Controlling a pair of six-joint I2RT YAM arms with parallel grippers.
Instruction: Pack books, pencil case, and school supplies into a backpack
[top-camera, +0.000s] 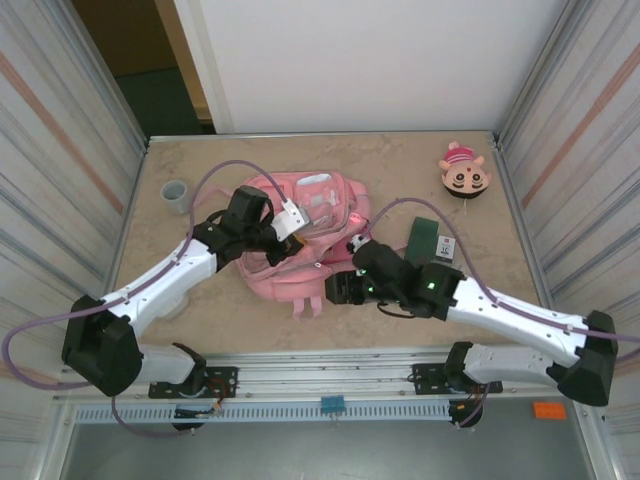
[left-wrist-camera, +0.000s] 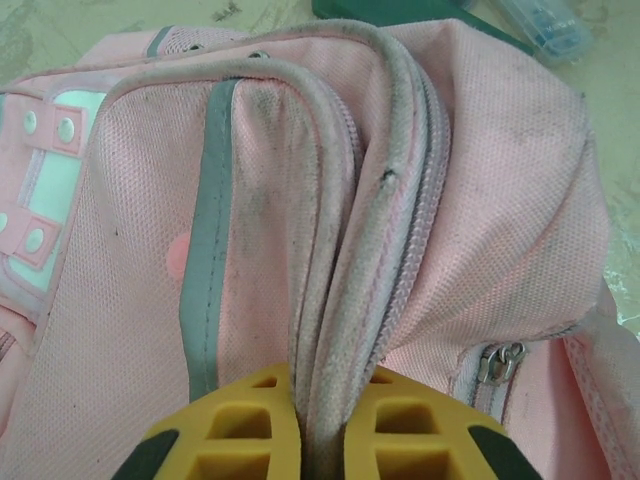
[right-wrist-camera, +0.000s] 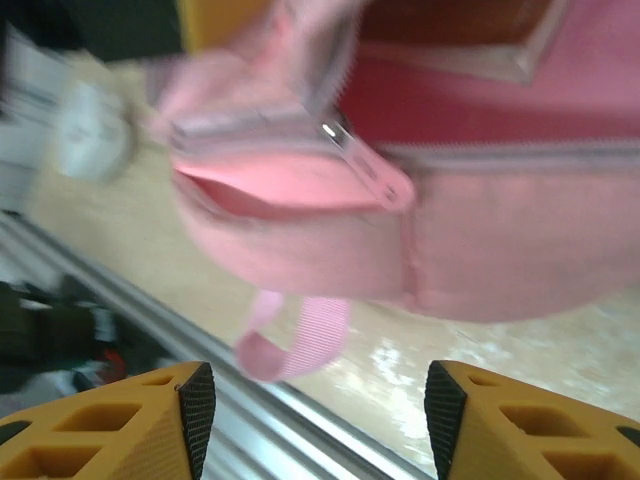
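the backpack (top-camera: 300, 235) lies slumped in the middle of the table (top-camera: 400, 315), a soft pink bag of mesh-textured fabric with grey trim strips, pale patches with studs, smudged piping and pink straps trailing toward the near edge. the left gripper (left-wrist-camera: 320, 420) is pressed together on a raised fold of the backpack's piped zip seam, the fabric pinched between its yellow fingers (left-wrist-camera: 240, 420). the right gripper (right-wrist-camera: 318, 405) hangs at the bag's near side with its jaws apart and nothing between them; ahead of it, blurred, a small front pocket gapes open with its zip pull hanging, and a pink strap loop droops to the table. just right of the backpack lies the flat dark green pencil case (top-camera: 421, 238), with the tiny pale bluish school supplies (top-camera: 445, 248) beside its right edge. a small grey cup (top-camera: 176, 195) stands far left, and a round cartoon-face toy (top-camera: 464, 172) sits far right.
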